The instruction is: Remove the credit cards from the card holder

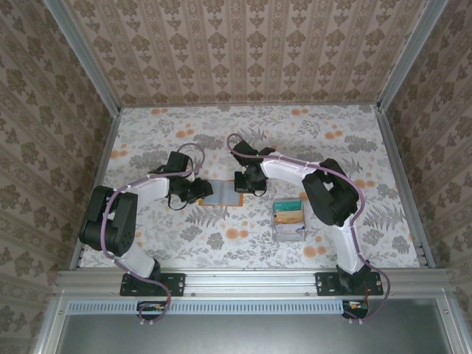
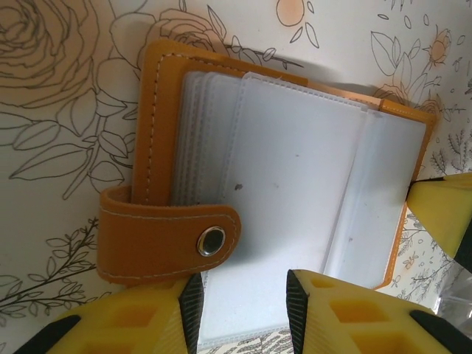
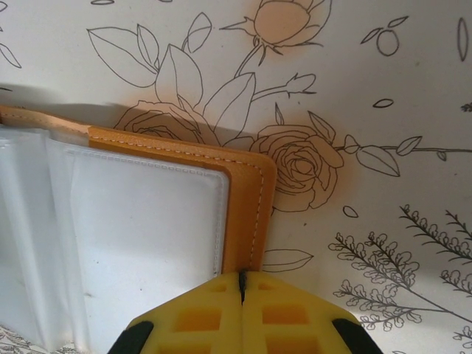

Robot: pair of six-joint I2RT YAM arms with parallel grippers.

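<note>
Wallet (image 1: 221, 194) open flat on desk (image 1: 332, 147), cards apparently already out; left tool (image 2: 243, 289) parted over sleeves (image 2: 295, 184), right tool (image 3: 242, 277) closed at edge.

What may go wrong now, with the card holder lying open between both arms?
1. The left gripper, jaws apart, straddles the clear sleeves; closing may pinch plastic and drag the whole card holder.
2. The right gripper, jaws shut, sits at the cover's very edge and may slip off.

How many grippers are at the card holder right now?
2. The left gripper straddles the clear sleeves beside the snap strap of the card holder; the right gripper, shut, sits at its opposite edge. None hidden.
</note>
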